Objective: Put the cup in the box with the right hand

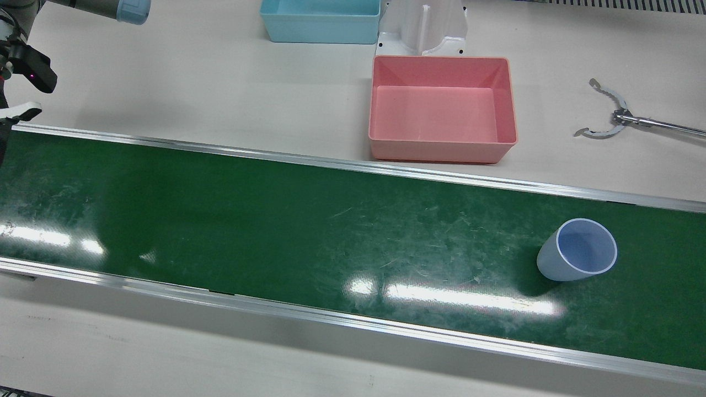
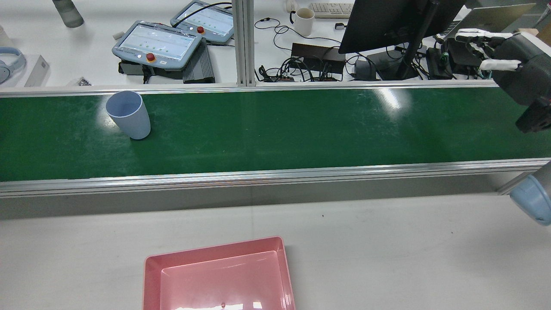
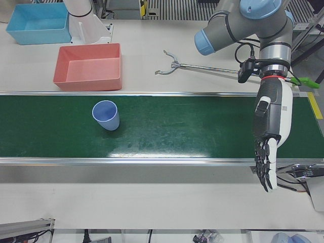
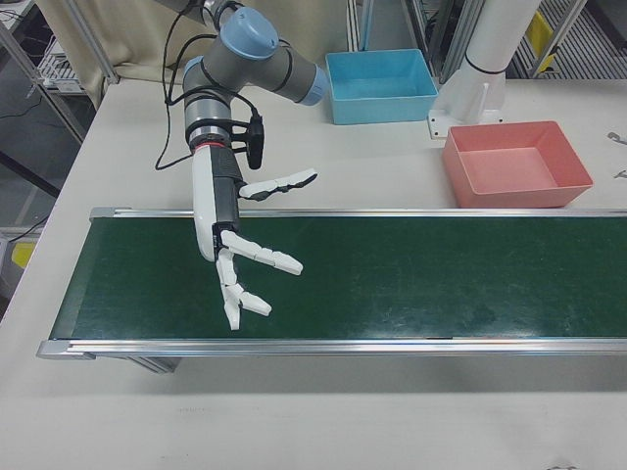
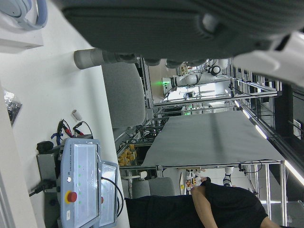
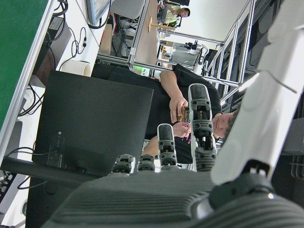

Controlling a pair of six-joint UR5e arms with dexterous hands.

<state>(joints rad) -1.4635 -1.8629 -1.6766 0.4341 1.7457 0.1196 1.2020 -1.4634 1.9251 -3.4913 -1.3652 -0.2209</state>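
A green conveyor belt [image 1: 276, 220] with aluminium rails crosses a pale table [image 1: 193, 77], and behind it in the rear view lies a desk cluttered with teach pendants [image 2: 157, 43], cables and a dark monitor [image 2: 383, 23]. The cup [image 1: 577, 250], pale blue and upright with its mouth open, stands on the belt toward the robot's left half, alone and untouched. The pink box [image 1: 443, 108] sits on the table just beyond the belt's robot-side rail, roughly mid-station, well apart from the cup; a blue box [image 1: 321, 20] lies further back beside a white arm pedestal [image 1: 424, 27]. A metal grabber tool [image 1: 618, 117] rests on the table near the left arm's side. The right hand [image 4: 240, 250] hangs above the far end of the belt on the robot's right, well away from the cup, its white fingers [image 4: 269, 259] spread apart and grasping nothing. The left hand [image 3: 271, 136] hangs over the belt's other end, pointing nearly level out past the operator-side rail, fingers stretched out straight and loose, also holding nothing. In the right hand view a person in a dark shirt [image 6: 190, 104] sits beyond the monitor.
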